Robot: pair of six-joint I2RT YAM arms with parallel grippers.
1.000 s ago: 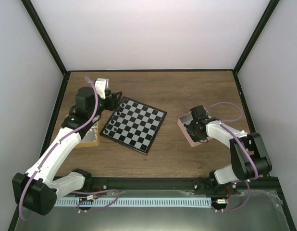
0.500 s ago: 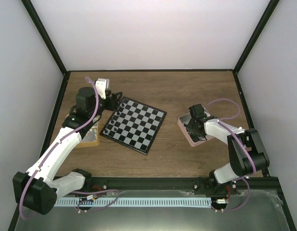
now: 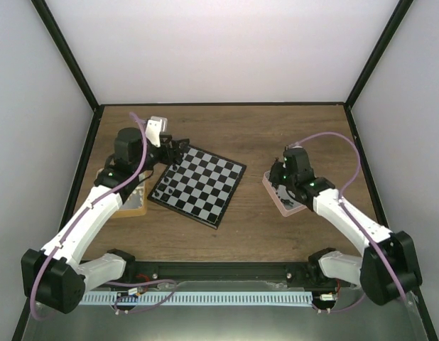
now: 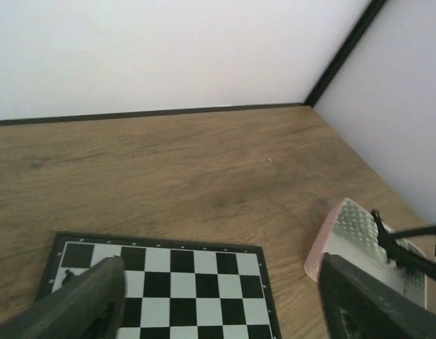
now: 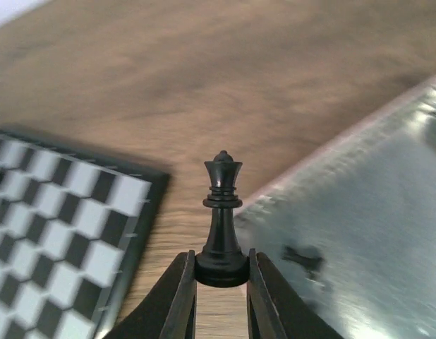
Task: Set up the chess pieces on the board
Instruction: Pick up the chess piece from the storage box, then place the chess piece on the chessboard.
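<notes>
The brown wooden tabletop [image 3: 276, 135] carries the black-and-grey checked chessboard [image 3: 198, 183], skewed left of centre, with the pink square tray [image 3: 290, 207] well apart to its right. My right tool [image 5: 221, 267] was down inside that tray a second ago. It has now come up and hangs over the tray's board-side rim, narrowed onto the base of a small black queen-shaped chess piece [image 5: 222, 205], which stands upright between the pads. I judge the pick done, with the carry to the board next. My left tool [image 3: 178, 148] has widened a little and stands open and empty over the board's far-left corner.
</notes>
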